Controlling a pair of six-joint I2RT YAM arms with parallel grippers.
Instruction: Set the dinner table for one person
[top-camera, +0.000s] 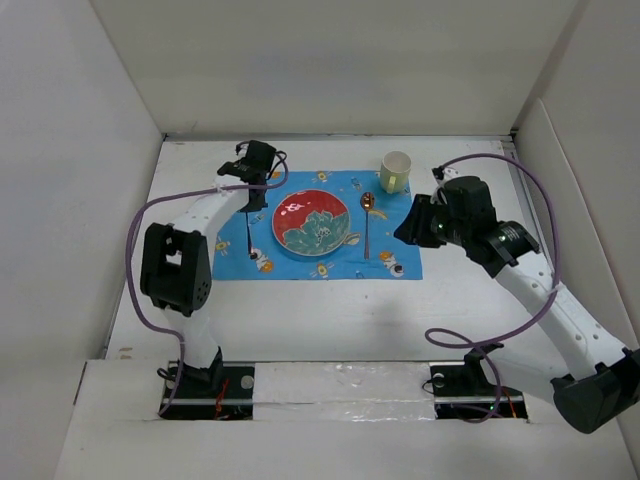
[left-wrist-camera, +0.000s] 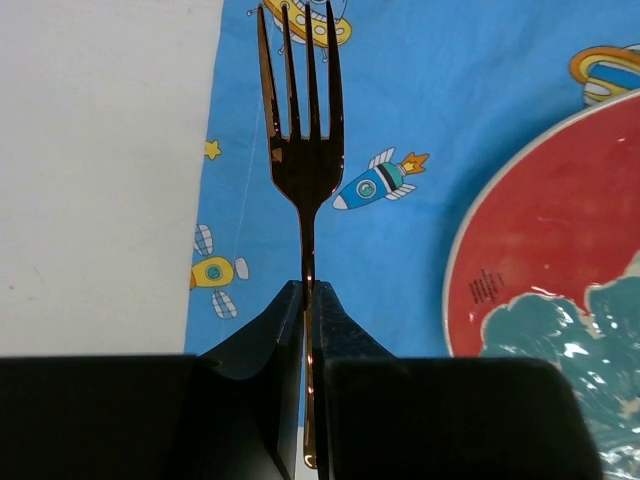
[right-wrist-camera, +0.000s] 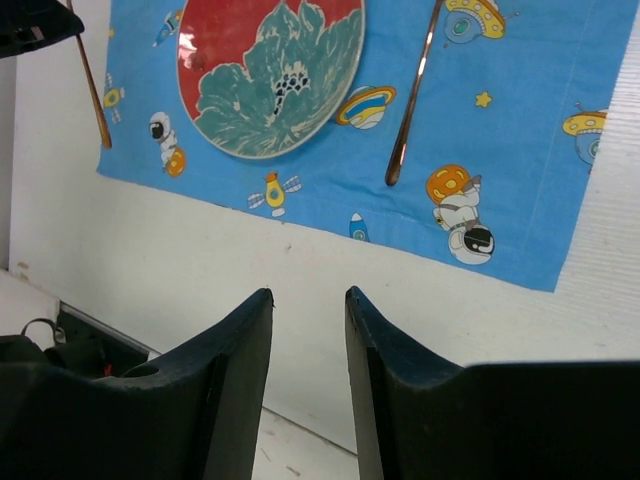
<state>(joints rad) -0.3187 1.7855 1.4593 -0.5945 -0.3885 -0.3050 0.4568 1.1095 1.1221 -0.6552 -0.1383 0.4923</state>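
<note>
My left gripper (left-wrist-camera: 308, 300) is shut on the handle of a copper-coloured fork (left-wrist-camera: 305, 160), over the left part of the blue cartoon-print cloth (left-wrist-camera: 430, 110), left of the red and teal plate (left-wrist-camera: 560, 270). From above, the left gripper (top-camera: 258, 182) is at the cloth's far left and the fork (top-camera: 249, 232) runs toward me. I cannot tell if the fork touches the cloth. A copper spoon (top-camera: 367, 222) lies right of the plate (top-camera: 311, 223). My right gripper (top-camera: 408, 228) is open and empty over the white dinner table (right-wrist-camera: 200, 260), just off the cloth's right end.
A pale yellow-green cup (top-camera: 396, 172) stands upright at the cloth's far right corner. White upright panels (top-camera: 330, 70) close in the table at the back and sides. Purple cables (top-camera: 135, 230) loop beside both arms. The right wrist view shows the plate (right-wrist-camera: 270, 70), spoon (right-wrist-camera: 412, 100) and fork (right-wrist-camera: 90, 90).
</note>
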